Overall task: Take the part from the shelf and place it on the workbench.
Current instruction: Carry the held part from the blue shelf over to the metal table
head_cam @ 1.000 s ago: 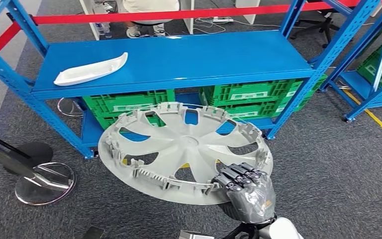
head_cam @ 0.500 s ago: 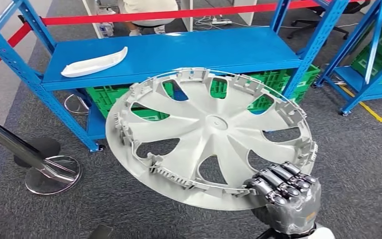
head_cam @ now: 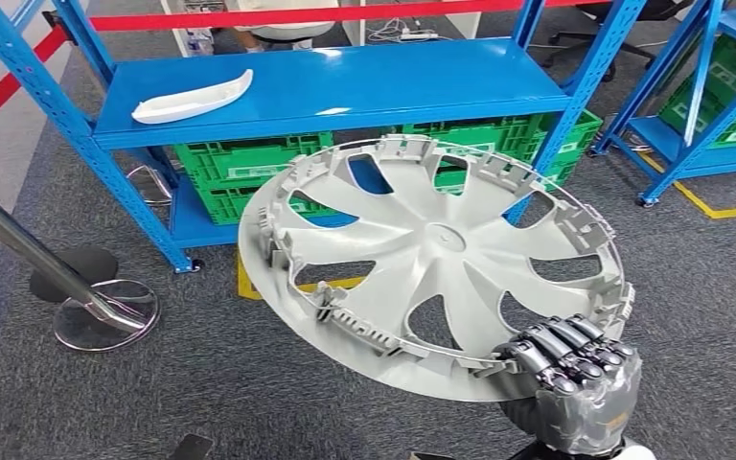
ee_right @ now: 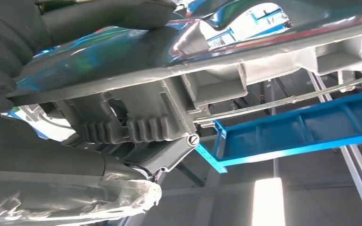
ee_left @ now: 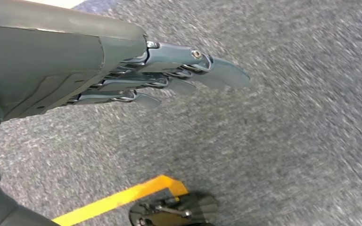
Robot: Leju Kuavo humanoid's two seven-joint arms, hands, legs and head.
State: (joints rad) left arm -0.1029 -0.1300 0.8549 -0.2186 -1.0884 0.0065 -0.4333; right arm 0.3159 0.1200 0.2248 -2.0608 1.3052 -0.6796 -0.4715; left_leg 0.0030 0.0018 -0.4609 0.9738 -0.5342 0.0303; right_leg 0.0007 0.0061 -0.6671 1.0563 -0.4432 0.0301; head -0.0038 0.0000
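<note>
A large silver wheel cover [head_cam: 431, 259] hangs tilted in front of me, inner side up. My right hand [head_cam: 567, 376] grips its near right rim, fingers curled over the edge. The right wrist view shows the cover's rim and clips [ee_right: 202, 80] close against that hand [ee_right: 70, 179]. My left hand [ee_left: 136, 75] hangs over grey carpet with its fingers stretched out and nothing in it. The blue shelf [head_cam: 364, 91] stands beyond the cover.
A white curved part [head_cam: 192, 99] lies on the shelf's left end. Green crates [head_cam: 249, 163] fill the lower level. A chrome barrier post base [head_cam: 105, 311] stands at left, a second blue rack [head_cam: 709, 105] at right. Yellow floor tape [ee_left: 118, 200] runs below my left hand.
The view has shifted, with the shelf sliding up and right. The wheel cover and my right hand now sit further right in the picture, the cover appearing larger than a second ago.
</note>
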